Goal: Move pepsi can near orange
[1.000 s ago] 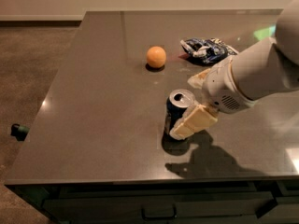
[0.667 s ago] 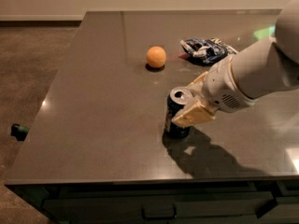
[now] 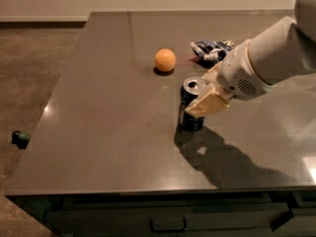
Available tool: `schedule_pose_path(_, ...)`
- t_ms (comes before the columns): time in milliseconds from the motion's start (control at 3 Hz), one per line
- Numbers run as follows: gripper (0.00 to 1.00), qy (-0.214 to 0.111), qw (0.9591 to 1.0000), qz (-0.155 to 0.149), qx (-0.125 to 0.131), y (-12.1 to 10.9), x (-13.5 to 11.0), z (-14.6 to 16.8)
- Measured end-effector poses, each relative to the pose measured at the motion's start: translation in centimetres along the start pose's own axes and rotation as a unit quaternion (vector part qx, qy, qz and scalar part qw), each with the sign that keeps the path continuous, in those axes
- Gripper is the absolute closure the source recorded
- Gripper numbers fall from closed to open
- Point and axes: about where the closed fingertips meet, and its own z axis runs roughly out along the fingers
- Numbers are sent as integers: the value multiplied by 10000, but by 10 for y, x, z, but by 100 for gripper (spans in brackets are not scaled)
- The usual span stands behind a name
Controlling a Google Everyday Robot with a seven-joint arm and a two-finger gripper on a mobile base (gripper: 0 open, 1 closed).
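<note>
The pepsi can [image 3: 188, 118], dark blue with a silver top, stands upright near the middle of the dark table [image 3: 108, 122]. My gripper [image 3: 198, 97] reaches in from the right and is shut on the can; a cream-coloured finger [image 3: 207, 103] lies across its right side, and the other finger is mostly hidden behind it. The can looks held just above the table, over its shadow. The orange [image 3: 165, 60] sits on the table farther back and a little left of the can, apart from it.
A crumpled blue-and-white snack bag [image 3: 212, 49] lies at the back, right of the orange and behind my arm [image 3: 269, 63]. The table's left edge drops to a carpeted floor with a small dark object [image 3: 19, 138]. Drawers [image 3: 168, 225] run under the front edge.
The gripper has closed on the can, and the can has moved a little away from the front edge toward the orange. The orange and the bag have not moved.
</note>
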Motion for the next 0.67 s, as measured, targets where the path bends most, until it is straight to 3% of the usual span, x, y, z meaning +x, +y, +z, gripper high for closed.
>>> schedule_pose_path(333, 100, -63, 9998, 180, 88, -39, -7, -3)
schedule_pose_path(667, 100, -101, 9993, 313, 188, -80, -14, -2)
